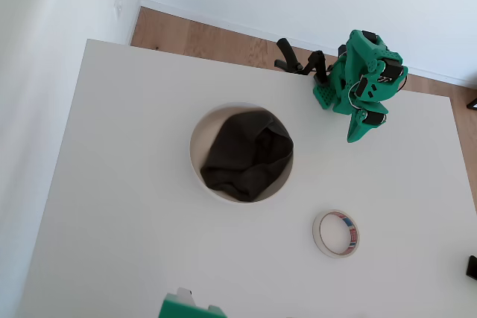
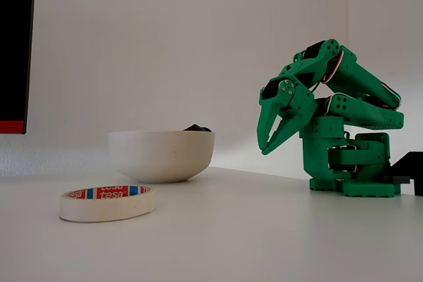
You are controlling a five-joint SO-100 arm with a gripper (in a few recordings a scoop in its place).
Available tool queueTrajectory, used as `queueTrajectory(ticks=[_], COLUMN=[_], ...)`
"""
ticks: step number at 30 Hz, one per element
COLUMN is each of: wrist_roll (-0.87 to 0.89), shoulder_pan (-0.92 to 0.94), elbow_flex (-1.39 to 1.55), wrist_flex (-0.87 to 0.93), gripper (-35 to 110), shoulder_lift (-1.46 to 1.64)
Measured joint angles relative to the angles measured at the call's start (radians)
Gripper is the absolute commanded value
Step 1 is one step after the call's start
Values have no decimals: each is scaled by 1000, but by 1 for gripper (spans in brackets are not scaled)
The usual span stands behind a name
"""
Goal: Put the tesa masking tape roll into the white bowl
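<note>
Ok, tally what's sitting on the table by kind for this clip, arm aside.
Tape roll: 1, the tesa masking tape roll, lying flat, apart from the bowl
Bowl: 1, the white bowl
Cloth: 1, dark grey cloth inside the bowl
Total: 3

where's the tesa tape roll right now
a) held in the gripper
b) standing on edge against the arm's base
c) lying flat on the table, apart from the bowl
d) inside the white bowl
c: the tesa tape roll lies flat on the table, clear of the white bowl, while the gripper hangs empty by the arm's base.
</note>
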Motion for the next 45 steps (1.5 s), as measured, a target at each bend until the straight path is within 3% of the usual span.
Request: queueTrajectory(ticks=[33,37,45], wrist_roll=[-20,-35,-28], shoulder_pan=[40,38,51], elbow_flex=[0,-31,-403], wrist_flex=[-44,-160,-327], gripper=[-8,-8,-8], shoulder_lift=[-15,-187,-813])
